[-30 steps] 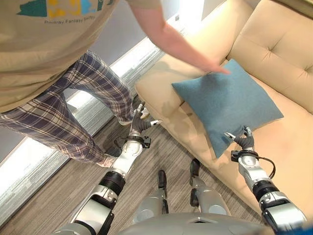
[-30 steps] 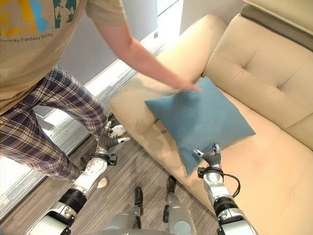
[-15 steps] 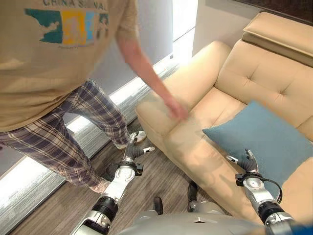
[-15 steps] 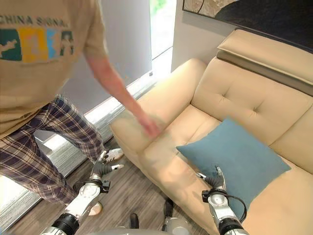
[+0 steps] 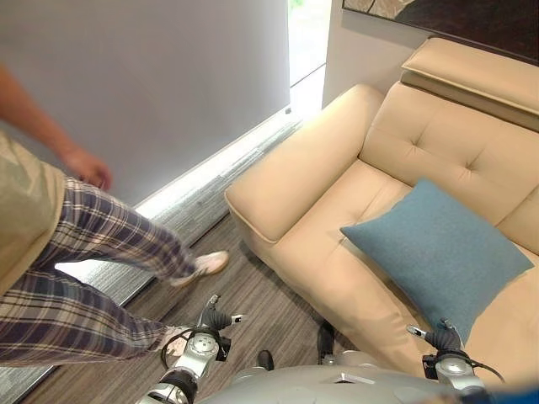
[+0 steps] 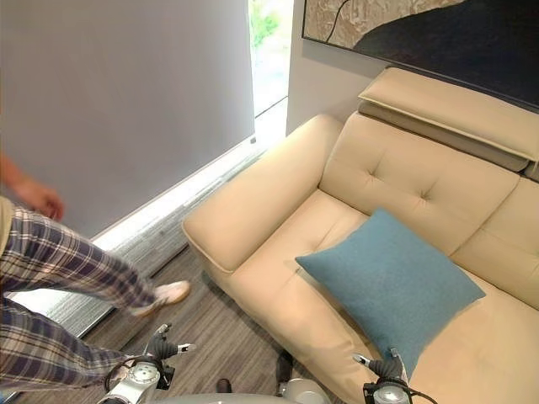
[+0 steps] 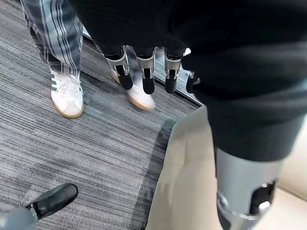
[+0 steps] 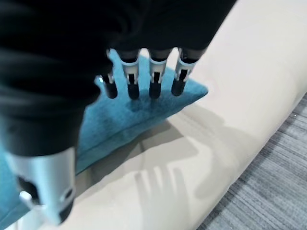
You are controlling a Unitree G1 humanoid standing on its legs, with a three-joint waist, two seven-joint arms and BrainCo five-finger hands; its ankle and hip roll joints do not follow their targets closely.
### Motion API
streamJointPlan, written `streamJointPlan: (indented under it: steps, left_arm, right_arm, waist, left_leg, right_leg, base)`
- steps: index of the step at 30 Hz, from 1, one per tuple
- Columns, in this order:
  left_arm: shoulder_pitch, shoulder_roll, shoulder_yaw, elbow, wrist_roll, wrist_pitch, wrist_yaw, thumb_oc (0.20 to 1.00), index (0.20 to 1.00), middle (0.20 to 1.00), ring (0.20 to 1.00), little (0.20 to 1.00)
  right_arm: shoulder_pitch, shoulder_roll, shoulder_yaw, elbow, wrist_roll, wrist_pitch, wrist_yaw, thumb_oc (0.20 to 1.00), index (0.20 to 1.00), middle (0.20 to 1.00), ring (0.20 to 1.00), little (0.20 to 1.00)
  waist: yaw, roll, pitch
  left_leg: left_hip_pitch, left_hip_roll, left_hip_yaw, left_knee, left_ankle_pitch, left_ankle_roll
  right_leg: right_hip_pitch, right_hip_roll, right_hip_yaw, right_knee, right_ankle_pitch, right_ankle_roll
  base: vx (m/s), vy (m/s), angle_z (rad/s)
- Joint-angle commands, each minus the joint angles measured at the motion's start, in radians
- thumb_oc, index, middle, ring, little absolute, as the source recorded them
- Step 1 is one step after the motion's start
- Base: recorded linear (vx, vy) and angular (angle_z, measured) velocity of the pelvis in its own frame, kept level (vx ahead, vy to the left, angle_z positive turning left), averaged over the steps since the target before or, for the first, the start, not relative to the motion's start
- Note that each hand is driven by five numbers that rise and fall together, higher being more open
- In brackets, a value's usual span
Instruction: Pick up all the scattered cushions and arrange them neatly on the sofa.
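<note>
One blue cushion (image 5: 438, 252) on beige sofa (image 5: 337, 181)

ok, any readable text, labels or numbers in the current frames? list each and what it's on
None readable.
The blue cushion, the beige sofa, the dark wall picture and the person's plaid trousers carry no print.
The person's white shoe has dark stripes, no lettering.

beige sofa (image 5: 337, 168), blue cushion (image 5: 438, 252) on seat
</note>
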Motion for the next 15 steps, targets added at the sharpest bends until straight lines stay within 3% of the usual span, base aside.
streamJointPlan:
  steps: [1,3,5,9,14,15]
  left_arm:
    - [-0.084,0.007,0.026,0.004,0.011,-0.028,0.005,1.000,1.000,1.000,1.000,1.000]
    - [-0.087,-0.004,0.019,-0.015,-0.014,-0.030,-0.005,1.000,1.000,1.000,1.000,1.000]
    - [-0.091,-0.013,0.020,0.004,-0.009,-0.030,-0.012,1.000,1.000,1.000,1.000,1.000]
    - [-0.080,-0.014,0.023,0.019,0.014,-0.025,-0.018,1.000,1.000,1.000,1.000,1.000]
    - [-0.069,0.004,0.032,-0.003,0.025,-0.035,-0.010,1.000,1.000,1.000,1.000,1.000]
    - [-0.067,0.012,0.047,-0.020,0.006,-0.046,0.002,1.000,1.000,1.000,1.000,1.000]
  right_arm:
    - [-0.087,0.005,0.025,0.029,0.006,-0.027,-0.006,1.000,1.000,1.000,1.000,1.000]
    - [-0.107,-0.009,0.038,0.038,-0.006,-0.018,-0.009,1.000,1.000,1.000,1.000,1.000]
    - [-0.116,-0.012,0.042,0.044,-0.015,-0.010,-0.001,1.000,1.000,1.000,1.000,1.000]
    - [-0.119,-0.004,0.043,0.060,-0.022,0.000,0.010,1.000,1.000,1.000,1.000,1.000]
    - [-0.139,0.012,0.060,0.063,-0.045,0.015,0.010,1.000,1.000,1.000,1.000,1.000]
    - [-0.155,0.012,0.068,0.064,-0.062,0.015,-0.001,1.000,1.000,1.000,1.000,1.000]
  waist:
    - [0.010,-0.067,0.076]
    - [0.034,-0.068,0.074]
    - [0.037,-0.063,0.074]
    - [0.038,-0.063,0.066]
    - [0.067,-0.057,0.084]
    - [0.094,-0.055,0.109]
  left_leg:
    - [-0.072,-0.059,-0.122,0.186,-0.078,-0.042]
    - [-0.124,-0.127,-0.274,0.141,-0.067,-0.026]
    - [-0.108,-0.148,-0.303,0.120,-0.063,-0.014]
    - [-0.067,-0.145,-0.264,0.100,-0.069,0.004]
    - [-0.045,-0.153,-0.180,0.081,-0.083,0.049]
    - [-0.046,-0.144,-0.135,0.085,-0.088,0.055]
  right_leg:
    - [0.098,-0.062,0.102,0.001,-0.119,0.099]
    - [0.089,-0.055,0.146,0.024,-0.119,0.096]
    - [0.083,-0.047,0.183,0.064,-0.133,0.099]
    - [0.084,-0.056,0.210,0.089,-0.140,0.115]
    - [0.013,-0.081,0.258,0.153,-0.113,0.162]
    - [-0.033,-0.108,0.171,0.174,-0.083,0.178]
  base:
    - [-0.08,-0.029,-0.37]
    - [0.09,0.117,-0.63]
    - [0.11,0.211,-0.71]
    - [0.07,0.179,-1.06]
    - [-0.07,0.203,-1.11]
    - [-0.16,0.061,-1.33]
